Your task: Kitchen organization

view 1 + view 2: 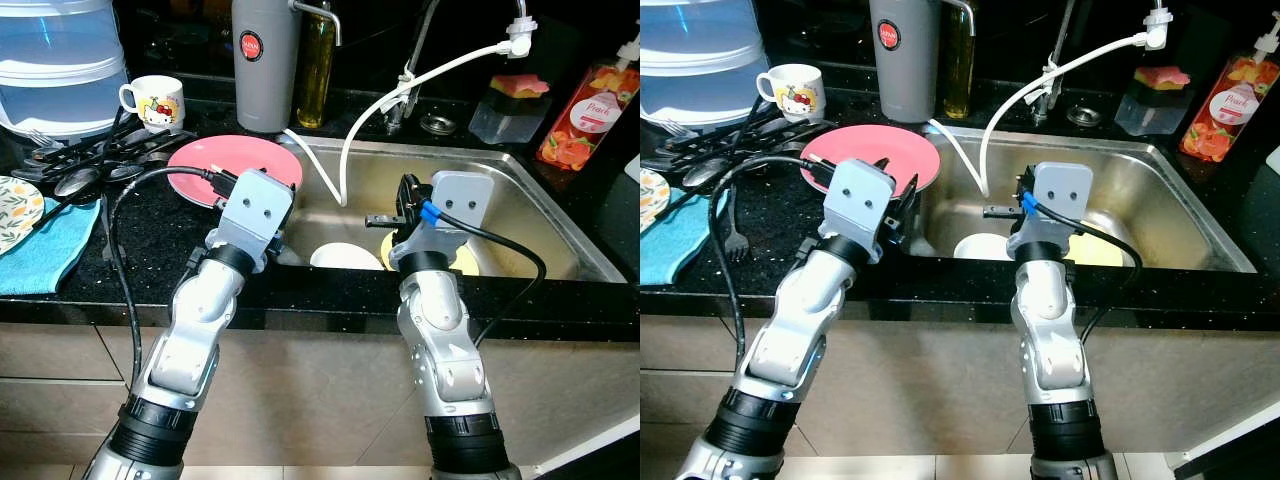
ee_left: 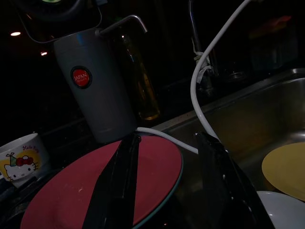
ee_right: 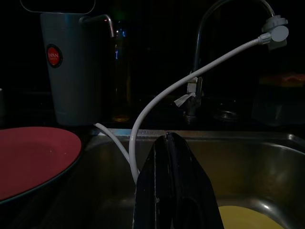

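Two arms reach over the black tabletop [image 1: 150,225] edge toward the steel sink [image 1: 540,200] in my head views. From the left eye, my left gripper [image 1: 262,222] sits at the sink's left rim, just beside the pink plate [image 1: 205,160] that lies flat on the tabletop next to the sink. My right gripper [image 1: 408,205] hangs over the basin, with a yellow plate [image 1: 465,262] and a white bowl [image 1: 340,255] lying in the sink below it. A white hose [image 1: 400,95] loops from the faucet down into the basin between the two arms, narrowing the room there. Behind the pink plate stand a grey thermos [image 1: 262,60] and a cartoon mug [image 1: 155,100]; dark utensils [image 1: 90,160] lie to its left, over a blue cloth [image 1: 50,250].

From the right eye, the same layout holds, with open basin to the right of my right arm.

From the left wrist, the fingers [image 2: 121,181] stand apart, one over the pink plate's near rim, the other over the sink side; the plate's right rim shows between them.

From the right wrist, the fingers [image 3: 174,181] are pressed together, empty, above the yellow plate's edge.
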`<state>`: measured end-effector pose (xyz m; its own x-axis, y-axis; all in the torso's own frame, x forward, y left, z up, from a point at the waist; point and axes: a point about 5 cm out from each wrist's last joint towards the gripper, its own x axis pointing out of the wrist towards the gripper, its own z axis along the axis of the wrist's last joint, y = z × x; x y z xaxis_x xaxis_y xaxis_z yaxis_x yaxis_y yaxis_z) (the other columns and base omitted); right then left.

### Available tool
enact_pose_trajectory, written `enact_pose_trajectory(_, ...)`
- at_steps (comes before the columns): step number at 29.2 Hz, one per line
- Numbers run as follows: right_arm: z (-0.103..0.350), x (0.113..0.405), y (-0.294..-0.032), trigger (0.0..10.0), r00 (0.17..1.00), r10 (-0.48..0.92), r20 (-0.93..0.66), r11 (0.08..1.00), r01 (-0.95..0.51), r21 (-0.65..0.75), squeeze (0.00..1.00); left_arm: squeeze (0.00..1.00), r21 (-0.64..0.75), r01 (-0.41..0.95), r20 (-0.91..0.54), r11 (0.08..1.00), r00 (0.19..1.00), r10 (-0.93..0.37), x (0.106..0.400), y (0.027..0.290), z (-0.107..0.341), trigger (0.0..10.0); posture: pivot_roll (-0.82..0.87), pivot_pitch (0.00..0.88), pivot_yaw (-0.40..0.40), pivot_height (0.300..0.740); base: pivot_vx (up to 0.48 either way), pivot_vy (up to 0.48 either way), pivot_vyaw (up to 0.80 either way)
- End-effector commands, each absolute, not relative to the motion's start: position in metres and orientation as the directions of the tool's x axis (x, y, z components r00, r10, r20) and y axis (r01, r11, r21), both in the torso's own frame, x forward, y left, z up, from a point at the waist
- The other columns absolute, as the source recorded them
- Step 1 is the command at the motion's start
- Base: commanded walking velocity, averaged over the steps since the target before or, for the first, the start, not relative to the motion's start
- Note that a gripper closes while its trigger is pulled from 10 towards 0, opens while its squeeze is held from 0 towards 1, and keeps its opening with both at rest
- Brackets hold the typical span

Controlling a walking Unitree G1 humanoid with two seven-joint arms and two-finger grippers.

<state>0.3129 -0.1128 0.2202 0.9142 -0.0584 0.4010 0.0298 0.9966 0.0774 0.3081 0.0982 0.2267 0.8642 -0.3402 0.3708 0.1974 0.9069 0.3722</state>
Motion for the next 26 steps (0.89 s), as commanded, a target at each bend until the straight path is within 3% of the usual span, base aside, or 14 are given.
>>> enact_pose_trajectory(1,0.217,0.312,-0.114,10.0,0.917,-0.070,0.394,0.996,0.042,0.079,0.00,0.00,0.385,0.219,0.371,0.896,0.853,-0.368,0.307,0.093,0.226,10.0,0.24,0.000,-0.073,0.740,0.000,0.000,0.00)
enact_pose_trajectory(16,0.215,0.312,-0.114,10.0,0.918,-0.075,0.389,0.996,0.048,0.077,0.00,0.00,0.409,0.217,0.339,0.886,0.865,-0.369,0.307,0.097,0.221,10.0,0.24,0.000,-0.064,0.740,0.000,0.000,0.00)
enact_pose_trajectory(22,0.214,0.311,-0.114,10.0,0.918,-0.079,0.388,0.995,0.051,0.080,0.00,0.00,0.420,0.201,0.224,0.885,0.922,-0.316,0.316,0.103,0.212,10.0,0.24,0.000,-0.053,0.740,0.000,0.000,0.00)
enact_pose_trajectory(23,0.214,0.311,-0.116,10.0,0.917,-0.084,0.389,0.995,0.058,0.080,0.00,0.00,0.425,0.191,0.176,0.885,0.941,-0.288,0.321,0.107,0.214,10.0,0.25,0.000,-0.047,0.740,0.000,0.000,0.00)
enact_pose_trajectory(26,0.214,0.311,-0.118,10.0,0.915,-0.103,0.389,0.993,0.075,0.086,0.00,0.00,0.495,0.167,0.206,0.852,0.931,-0.302,0.324,0.110,0.237,10.0,0.25,0.000,-0.041,0.740,0.000,0.000,0.00)
